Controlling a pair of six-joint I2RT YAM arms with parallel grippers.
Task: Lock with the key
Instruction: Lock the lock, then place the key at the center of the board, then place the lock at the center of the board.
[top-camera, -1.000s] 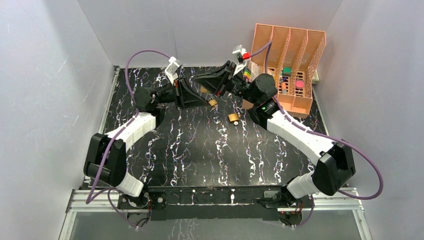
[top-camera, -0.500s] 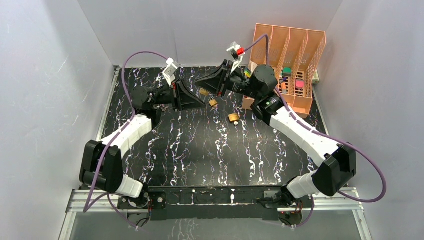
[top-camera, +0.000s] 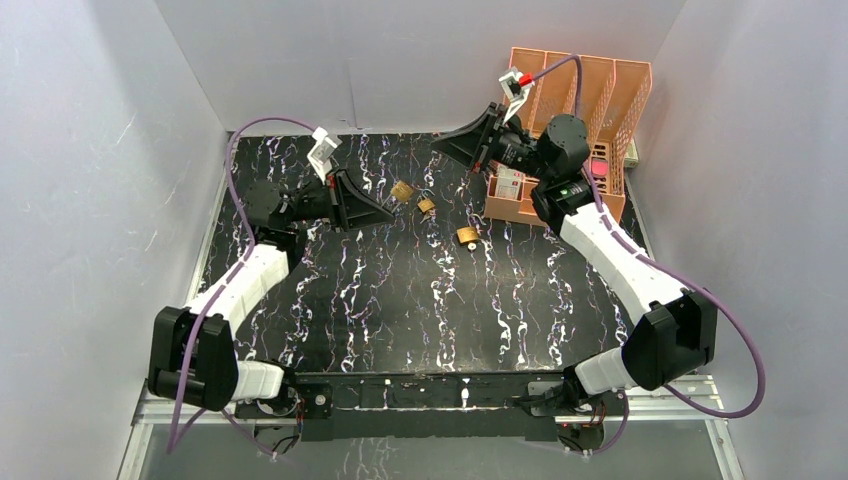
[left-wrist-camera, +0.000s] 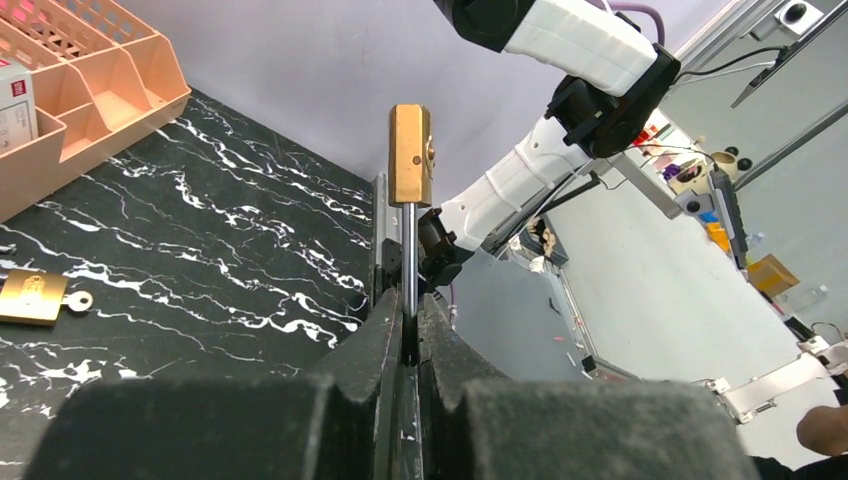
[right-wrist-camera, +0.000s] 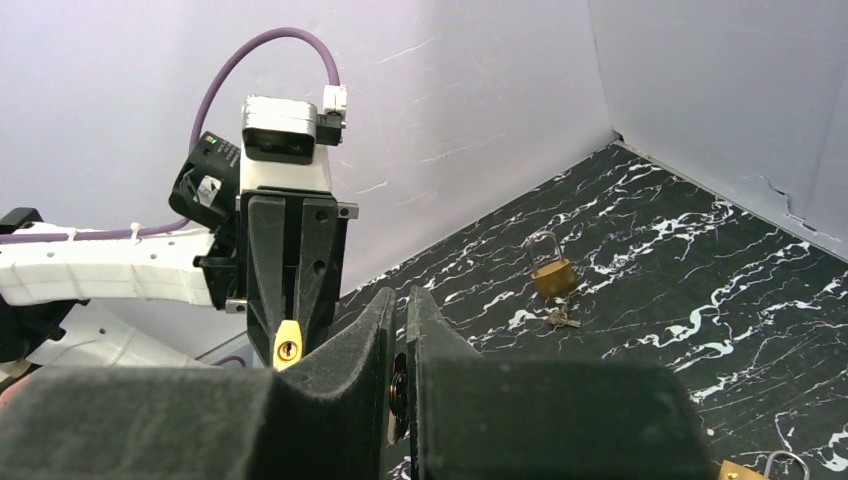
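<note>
My left gripper (top-camera: 385, 207) is shut on the steel shackle of a brass padlock (top-camera: 402, 190) and holds it in the air. In the left wrist view the gripper (left-wrist-camera: 408, 300) pinches the shackle and the brass body (left-wrist-camera: 410, 155) stands above the fingers. My right gripper (top-camera: 442, 150) is raised at the back right, apart from the padlock. In the right wrist view this gripper (right-wrist-camera: 399, 297) is shut on a key (right-wrist-camera: 397, 385), whose head shows between the fingers. The held padlock's keyhole (right-wrist-camera: 286, 350) faces that camera.
Two more brass padlocks lie on the black marbled table (top-camera: 400, 300), one (top-camera: 427, 206) near the middle back and one (top-camera: 467, 236) with a key beside it. An orange slotted organiser (top-camera: 580, 100) stands at the back right. Grey walls enclose the table.
The two grippers were close together at the back middle and have drawn apart. The left moved left with the padlock; the right moved back and right.
</note>
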